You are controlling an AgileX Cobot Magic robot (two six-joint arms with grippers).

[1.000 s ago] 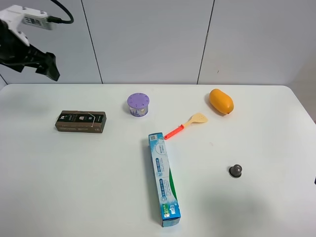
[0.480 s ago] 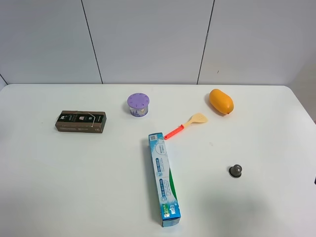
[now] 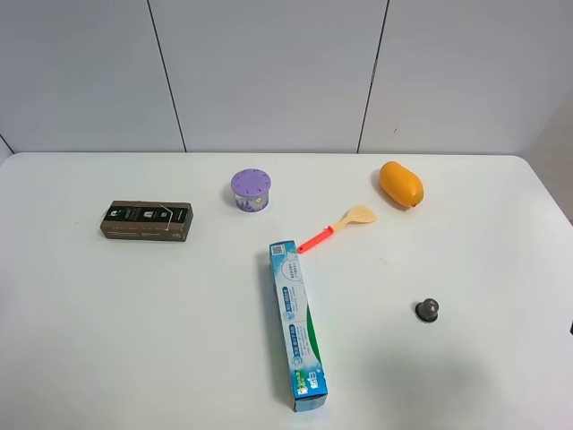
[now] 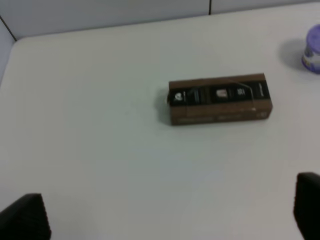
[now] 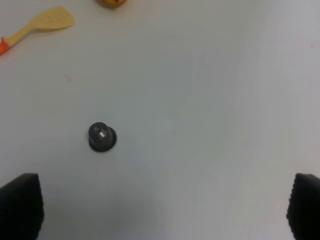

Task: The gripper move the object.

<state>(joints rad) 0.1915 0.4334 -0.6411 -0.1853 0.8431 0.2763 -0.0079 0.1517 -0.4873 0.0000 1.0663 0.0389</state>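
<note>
The toy spatula [image 3: 345, 224], with a pale yellow slotted blade and a red-orange handle, lies flat on the white table [image 3: 134, 340] near the middle. It also shows in the right wrist view [image 5: 40, 22]. Neither arm shows in the exterior high view. My left gripper [image 4: 165, 215] is open and empty, its black fingertips [image 4: 25, 217] wide apart, high above the table near a brown box. My right gripper [image 5: 162, 207] is open and empty, fingertips [image 5: 305, 205] wide apart, above a small black cap and well away from the spatula.
A brown box [image 3: 146, 220] lies at the left and shows in the left wrist view [image 4: 220, 98]. A purple tub [image 3: 250, 189], an orange mango [image 3: 400, 184], a long blue-green box [image 3: 297, 324] and a small black cap [image 3: 427, 310] surround the spatula.
The left arm, seen at the upper left one second ago, has left the exterior high view. The objects on the table have not moved.
</note>
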